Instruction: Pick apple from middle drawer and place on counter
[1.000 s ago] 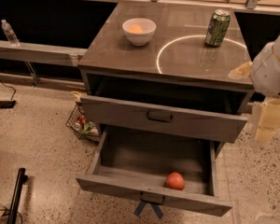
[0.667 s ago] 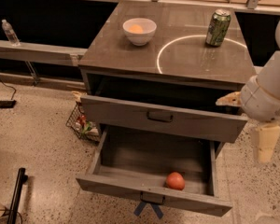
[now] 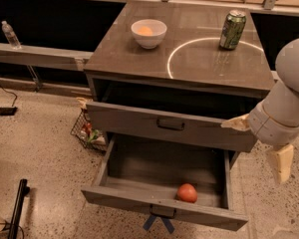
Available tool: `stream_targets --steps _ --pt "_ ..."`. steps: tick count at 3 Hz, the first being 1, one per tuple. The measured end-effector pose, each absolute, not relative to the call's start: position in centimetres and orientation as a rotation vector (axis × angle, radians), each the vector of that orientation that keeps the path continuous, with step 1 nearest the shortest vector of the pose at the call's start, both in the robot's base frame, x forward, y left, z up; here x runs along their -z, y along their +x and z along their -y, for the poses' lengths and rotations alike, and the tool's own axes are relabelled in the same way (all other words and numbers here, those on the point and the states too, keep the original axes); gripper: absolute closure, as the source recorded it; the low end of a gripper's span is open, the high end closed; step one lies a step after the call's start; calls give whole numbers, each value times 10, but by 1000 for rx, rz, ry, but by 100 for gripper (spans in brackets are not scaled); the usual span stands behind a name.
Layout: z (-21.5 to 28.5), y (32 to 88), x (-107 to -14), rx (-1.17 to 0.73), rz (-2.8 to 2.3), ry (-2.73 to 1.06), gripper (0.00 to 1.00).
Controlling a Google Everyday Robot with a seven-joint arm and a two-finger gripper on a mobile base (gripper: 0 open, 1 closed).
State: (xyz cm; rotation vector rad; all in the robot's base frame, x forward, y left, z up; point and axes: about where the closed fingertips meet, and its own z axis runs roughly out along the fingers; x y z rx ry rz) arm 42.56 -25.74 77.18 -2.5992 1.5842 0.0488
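With the gripper point(image 3: 259, 148) hanging spread open and empty beside the upper drawer's point(image 3: 139, 121) right end, and the apple point(image 3: 187, 192) resting near the middle drawer's point(image 3: 154, 166) front wall, the arm is likely risking a knock against the upper drawer or a nudge that rolls the apple away.

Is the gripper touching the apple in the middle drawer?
Apart. The camera view shows the gripper, open, outside the middle drawer, whose side wall lies plainly between it and the apple.
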Motion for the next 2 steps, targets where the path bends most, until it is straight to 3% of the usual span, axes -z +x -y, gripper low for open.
stream_targets --steps 2 --pt "255 427 -752 -50 -1462 -2635 0"
